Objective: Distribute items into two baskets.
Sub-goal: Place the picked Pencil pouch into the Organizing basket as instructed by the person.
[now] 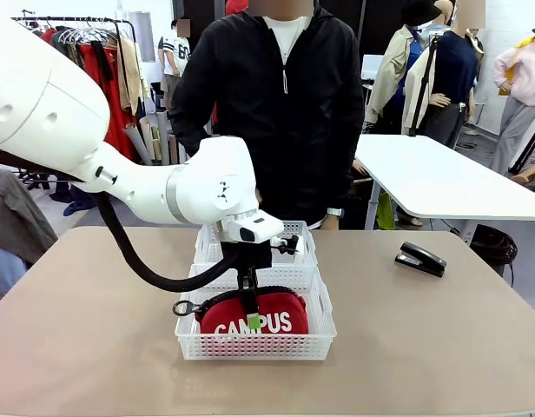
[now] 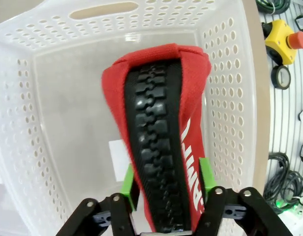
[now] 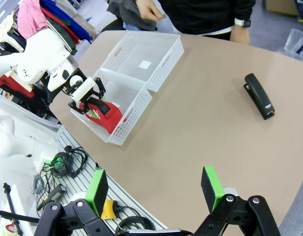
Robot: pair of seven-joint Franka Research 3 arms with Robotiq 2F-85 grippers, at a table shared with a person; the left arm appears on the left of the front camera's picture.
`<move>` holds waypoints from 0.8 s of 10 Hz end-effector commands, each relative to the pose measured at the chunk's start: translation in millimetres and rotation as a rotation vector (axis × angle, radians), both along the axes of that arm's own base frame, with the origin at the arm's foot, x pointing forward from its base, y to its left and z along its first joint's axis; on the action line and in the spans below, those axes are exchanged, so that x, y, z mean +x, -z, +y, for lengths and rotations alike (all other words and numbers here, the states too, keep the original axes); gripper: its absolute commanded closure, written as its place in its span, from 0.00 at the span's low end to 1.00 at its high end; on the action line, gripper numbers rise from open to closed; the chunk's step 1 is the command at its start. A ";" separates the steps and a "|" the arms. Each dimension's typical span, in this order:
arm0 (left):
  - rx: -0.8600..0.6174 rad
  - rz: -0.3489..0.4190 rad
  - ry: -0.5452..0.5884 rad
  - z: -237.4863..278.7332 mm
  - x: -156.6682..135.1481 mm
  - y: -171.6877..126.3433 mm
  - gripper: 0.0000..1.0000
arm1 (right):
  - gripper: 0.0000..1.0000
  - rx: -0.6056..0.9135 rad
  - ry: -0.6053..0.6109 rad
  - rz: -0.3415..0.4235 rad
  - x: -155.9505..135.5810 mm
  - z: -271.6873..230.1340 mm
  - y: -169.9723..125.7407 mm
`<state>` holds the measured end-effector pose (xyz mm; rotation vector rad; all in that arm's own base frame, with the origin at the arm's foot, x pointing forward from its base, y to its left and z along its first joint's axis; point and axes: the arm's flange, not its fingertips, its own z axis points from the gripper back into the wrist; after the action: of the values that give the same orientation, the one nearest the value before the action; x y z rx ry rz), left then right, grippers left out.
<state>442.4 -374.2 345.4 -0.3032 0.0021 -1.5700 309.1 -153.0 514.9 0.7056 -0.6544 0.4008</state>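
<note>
Left gripper (image 2: pixel 166 181) straddles the pouch's (image 2: pixel 188 83) zipper edge; whether its pads (image 2: pixel 206 174) pinch, I cannot tell. The pouch stands on edge in the near basket (image 2: pixel 230 78), gaps along both walls. Right gripper (image 3: pixel 154 189) gapes empty over the table (image 3: pixel 200 137) edge; stapler (image 3: pixel 258 96) lies well apart on bare tabletop.

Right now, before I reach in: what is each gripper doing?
Left gripper: around the red pouch in a basket; grip cannot be told.
Right gripper: open, empty.
</note>
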 end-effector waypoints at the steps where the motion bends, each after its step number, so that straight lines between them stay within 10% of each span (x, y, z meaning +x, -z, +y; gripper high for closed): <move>1: 0.014 -0.021 -0.048 6.6 -0.6 -27.7 0.00 | 0.00 0.012 -0.005 -0.019 0.6 -0.2 -1.8; 8: 0.050 -0.059 -0.060 21.2 -4.6 -78.2 0.00 | 0.00 0.012 -0.005 -0.019 0.6 -0.2 -1.8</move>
<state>441.0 -358.6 421.6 -0.2480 -0.0336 -1.5216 309.1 -153.0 514.8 0.7057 -0.6544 0.4008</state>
